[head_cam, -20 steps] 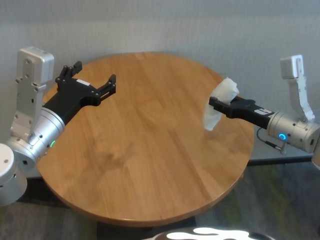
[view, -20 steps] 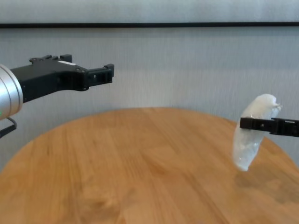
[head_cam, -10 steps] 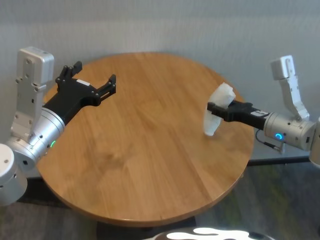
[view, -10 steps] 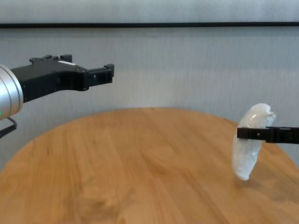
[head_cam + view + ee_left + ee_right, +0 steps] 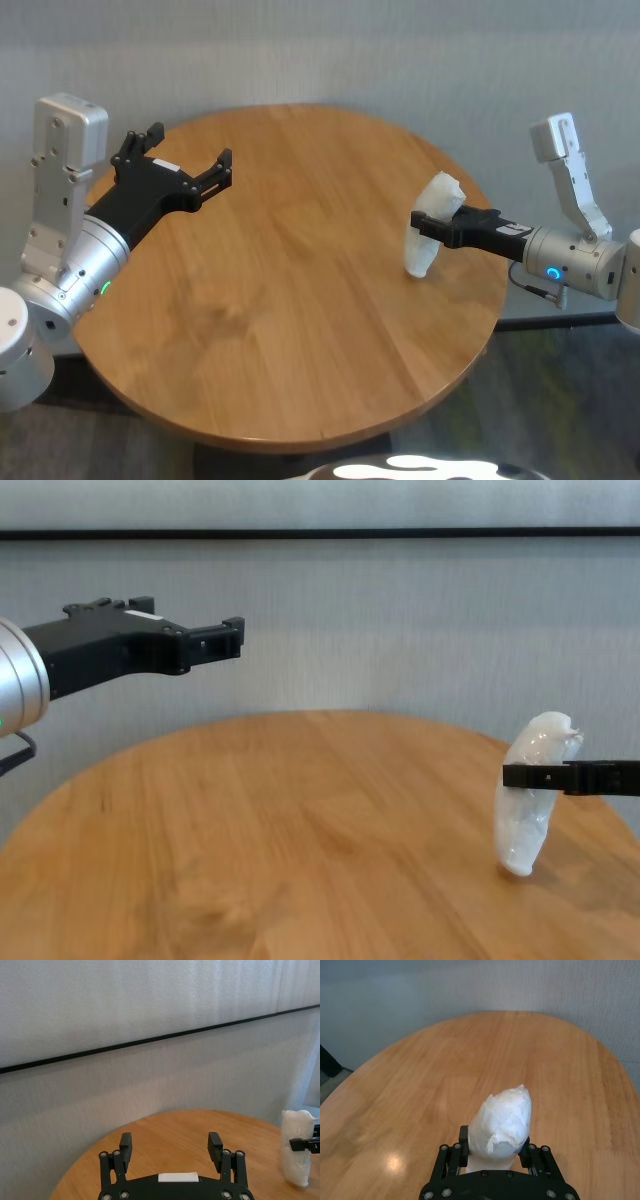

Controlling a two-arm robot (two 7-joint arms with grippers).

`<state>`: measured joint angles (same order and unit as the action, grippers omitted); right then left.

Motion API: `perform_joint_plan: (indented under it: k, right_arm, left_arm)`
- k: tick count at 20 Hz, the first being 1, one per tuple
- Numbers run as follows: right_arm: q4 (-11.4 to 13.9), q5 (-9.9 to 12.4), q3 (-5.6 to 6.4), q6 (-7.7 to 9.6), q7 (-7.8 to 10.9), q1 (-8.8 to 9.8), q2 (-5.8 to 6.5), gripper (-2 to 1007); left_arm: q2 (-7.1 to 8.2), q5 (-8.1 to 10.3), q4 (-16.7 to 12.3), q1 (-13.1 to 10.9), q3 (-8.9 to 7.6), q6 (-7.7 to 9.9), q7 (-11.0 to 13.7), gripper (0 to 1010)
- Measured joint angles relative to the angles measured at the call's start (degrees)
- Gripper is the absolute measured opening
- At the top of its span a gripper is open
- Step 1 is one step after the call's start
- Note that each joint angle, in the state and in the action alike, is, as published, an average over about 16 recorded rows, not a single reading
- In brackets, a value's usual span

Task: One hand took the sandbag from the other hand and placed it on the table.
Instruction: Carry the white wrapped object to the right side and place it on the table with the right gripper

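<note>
My right fingers (image 5: 418, 222) clamp the lumpy white plastic-wrapped sandbag (image 5: 428, 229) upright at 3 o'clock on the grained round wooden bench (image 5: 290, 300); left fingers (image 5: 190, 160) apart

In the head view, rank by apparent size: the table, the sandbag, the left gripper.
1. The table, by far the largest.
2. The left gripper, open and raised over the table's left side.
3. The sandbag, clamped in the right gripper, its lower end at the tabletop.

One round wooden table (image 5: 300, 330), one white sandbag (image 5: 428, 235), and two black grippers: left (image 5: 222, 170), right (image 5: 422, 222).
</note>
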<state>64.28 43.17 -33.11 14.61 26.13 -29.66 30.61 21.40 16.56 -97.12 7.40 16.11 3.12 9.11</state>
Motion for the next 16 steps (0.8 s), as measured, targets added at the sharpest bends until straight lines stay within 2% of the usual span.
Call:
perform_joint_plan:
  k: [7,16]
  right_arm:
    - [0.22,0.31,0.18,-0.26,-0.09,0.2,0.01,621]
    - [0.4,0.55,0.32,-0.47,-0.17,0.36,0.03,852]
  left_arm:
    - [0.0,0.0,0.0,0.0,0.0,0.0,0.0,1000]
    - [0.0,0.0,0.0,0.0,0.0,0.0,0.0,1000]
